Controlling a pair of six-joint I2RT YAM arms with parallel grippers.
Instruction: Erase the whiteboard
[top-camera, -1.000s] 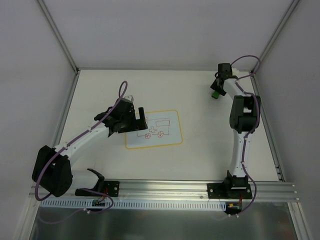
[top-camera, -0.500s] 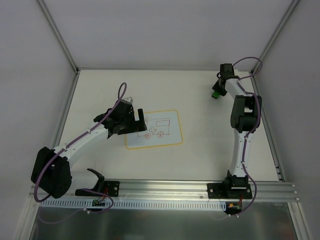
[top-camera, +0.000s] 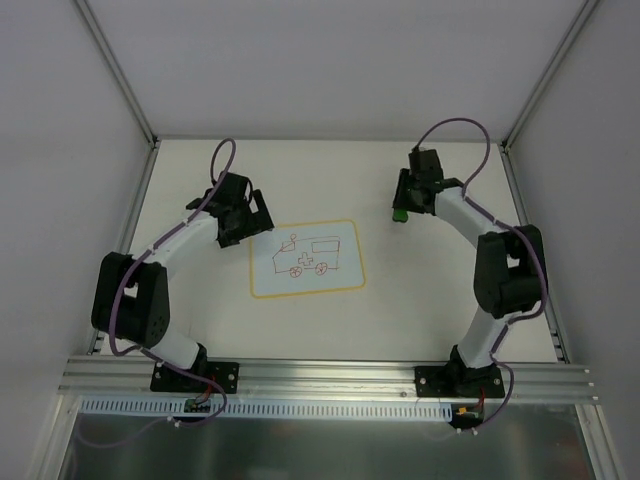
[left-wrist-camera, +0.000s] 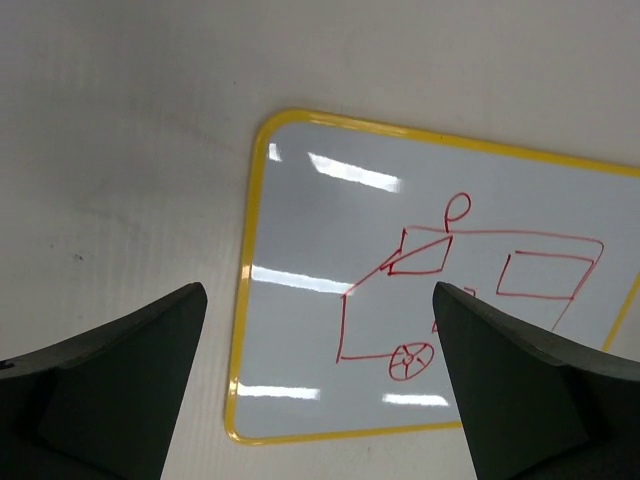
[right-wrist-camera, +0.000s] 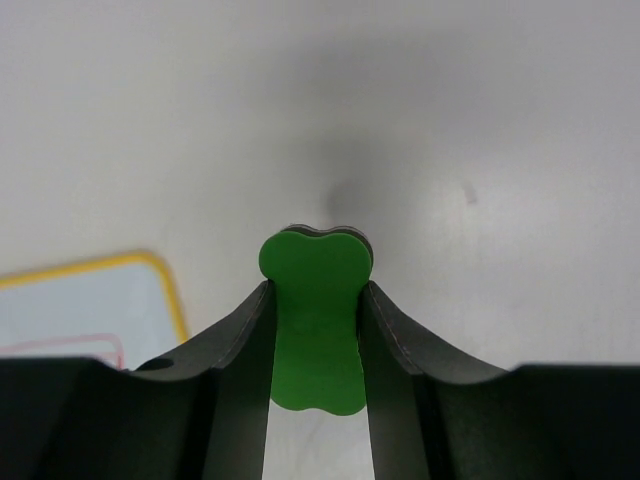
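The whiteboard lies flat mid-table, yellow-bordered, with a red line drawing of a truck; it also shows in the left wrist view and its corner shows in the right wrist view. My left gripper is open and empty, just left of the board's far-left corner; in its wrist view the board lies between the spread fingers. My right gripper is shut on a green eraser block, held above the table to the right of the board's far-right corner.
White walls and metal frame posts enclose the table. An aluminium rail runs along the near edge with both arm bases. Purple cables loop above each arm.
The left arm has swung back to the left, off the board. The right arm has moved left and nearer, carrying the green eraser toward the board.
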